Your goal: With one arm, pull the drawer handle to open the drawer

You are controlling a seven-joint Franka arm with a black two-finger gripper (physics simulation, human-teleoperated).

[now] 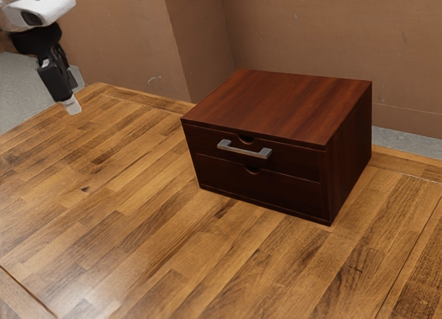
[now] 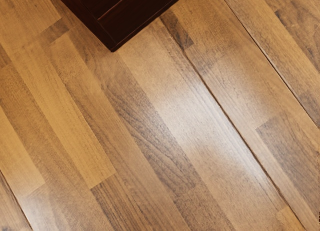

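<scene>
A dark red-brown wooden cabinet [image 1: 283,136] with two drawers stands on the plank table, right of centre in the exterior view. Its upper drawer [image 1: 276,152] carries a grey metal bar handle [image 1: 244,149] on the front and sits flush with the cabinet, as does the lower drawer [image 1: 266,183]. My gripper [image 1: 69,101] hangs at the exterior view's upper left, well above the table and far from the handle, open with nothing in it. A corner of the cabinet [image 2: 120,11] appears in the wrist view, beyond bare planks.
The wooden table [image 1: 117,215] stretches wide between my hand and the cabinet front. Brown walls [image 1: 311,29] rise close behind the cabinet. A grey floor strip [image 1: 21,84] lies past the table's far left edge.
</scene>
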